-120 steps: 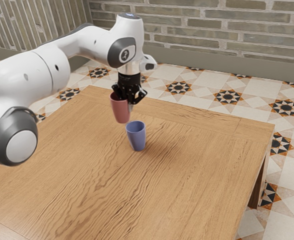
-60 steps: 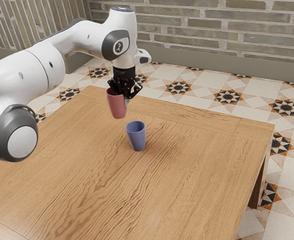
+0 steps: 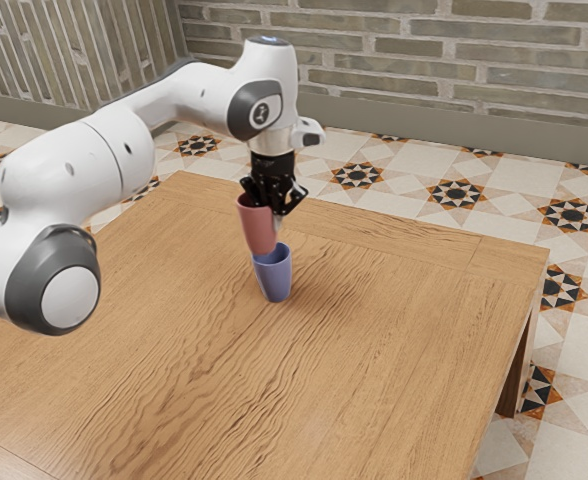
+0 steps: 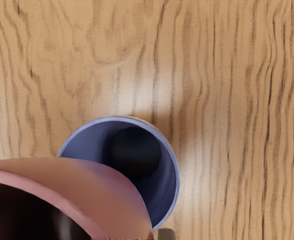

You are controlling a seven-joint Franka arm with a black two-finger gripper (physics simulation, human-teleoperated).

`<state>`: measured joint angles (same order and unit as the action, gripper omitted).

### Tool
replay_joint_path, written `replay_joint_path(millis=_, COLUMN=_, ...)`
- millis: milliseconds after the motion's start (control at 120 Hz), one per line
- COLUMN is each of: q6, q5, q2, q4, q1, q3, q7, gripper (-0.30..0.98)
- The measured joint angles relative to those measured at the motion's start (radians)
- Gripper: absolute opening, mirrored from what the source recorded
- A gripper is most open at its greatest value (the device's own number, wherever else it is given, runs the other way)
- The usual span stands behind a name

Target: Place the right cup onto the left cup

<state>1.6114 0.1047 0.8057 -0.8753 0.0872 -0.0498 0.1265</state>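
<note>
A flat brown wooden table (image 3: 394, 350) with wavy dark lines is standing on a cream tile floor (image 3: 579, 445) with orange and black stars. 1 brown wooden leg (image 3: 515, 385) is showing. Past the table, a grey-green brick wall (image 3: 424, 75) is rising above a plain grey strip (image 3: 474, 127).

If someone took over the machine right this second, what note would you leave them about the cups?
Gripper: shut on the pink cup, holding it by its wall near the rim.
Blue cup: upright on the table, mouth up.
Done: pink cup picked up and brought to the blue one.
Left: it looks off-centre, so probably line it up over the blue mouth, lower it, then let go.
</note>
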Motion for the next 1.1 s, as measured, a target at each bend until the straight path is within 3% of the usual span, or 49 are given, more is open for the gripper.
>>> replay_joint_path(millis=692, q6=0.075, q5=0.023, q2=0.058, q4=-0.007, q1=0.006, q3=-0.019, q7=-0.002, gripper=-0.1)
replay_joint_path(millis=908, q6=0.104, q5=0.015, q2=0.05, q4=-0.054, q1=0.002, q3=-0.016, q7=-0.001, gripper=0.35)
replay_joint_path(millis=1100, q6=0.117, q5=0.016, q2=0.02, q4=-0.072, q1=0.005, q3=-0.015, q7=-0.002, gripper=0.55)
